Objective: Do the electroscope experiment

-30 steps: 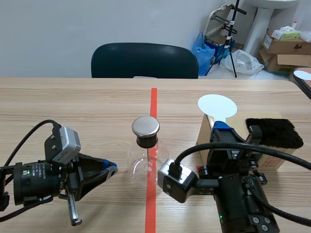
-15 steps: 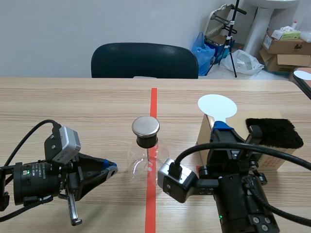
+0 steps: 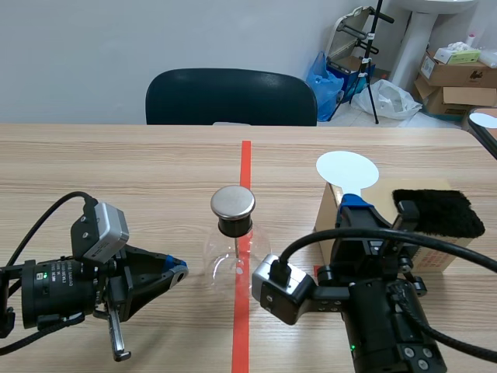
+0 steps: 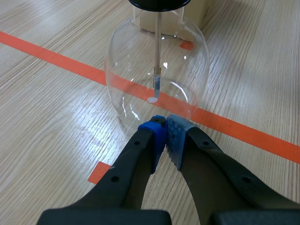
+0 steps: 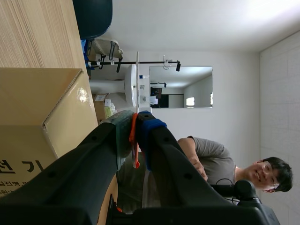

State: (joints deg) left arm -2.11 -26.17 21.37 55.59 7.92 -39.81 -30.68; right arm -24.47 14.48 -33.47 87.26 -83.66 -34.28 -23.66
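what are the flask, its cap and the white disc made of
Flask: clear glass, by the see-through wall and sharp glints.
Cap: metal, with a brushed grey sheen.
Disc, held by the right gripper: flat matte white, plastic or card, cannot tell which.

Right side partly sitting out of sight

The right arm's own bulk is covering most of one finger of the right pincer (image 3: 352,202), so mainly the other black finger with its blue pad tip is showing. It is also hiding the handle of the white disc paddle (image 3: 347,169) rising above that pincer. The same arm is masking the near side of the cardboard box (image 3: 446,250) beside the pincer. The right wrist camera (image 3: 281,289) is blocking a lower corner of the glass flask (image 3: 221,260) ahead of the left pincer (image 4: 165,125). In the left wrist view, the view's edge is cutting off the flask's stopper (image 4: 159,3). From the right wrist, the paddle is showing edge-on as a thin line, with its orange handle (image 5: 134,140) lying mostly buried between the pads.
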